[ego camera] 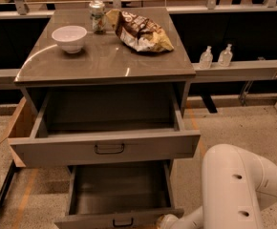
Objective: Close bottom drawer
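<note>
The bottom drawer (122, 219) is pulled far out at the foot of the grey cabinet, narrow, with a low front panel and a small dark bail handle (122, 222). Its inside looks bare. Above it the wider, taller-fronted drawer (105, 148) also stands open. My white arm (236, 185) comes in from the lower right. My gripper (166, 221) is at the right end of the bottom drawer's front panel, mostly cut off by the frame's lower edge.
On the cabinet top (105, 61) stand a white bowl (69, 36), a can (97, 16) and a crumpled chip bag (139, 31). Two small bottles (215, 56) stand on a ledge at the right. A cardboard piece (19, 128) leans at the cabinet's left.
</note>
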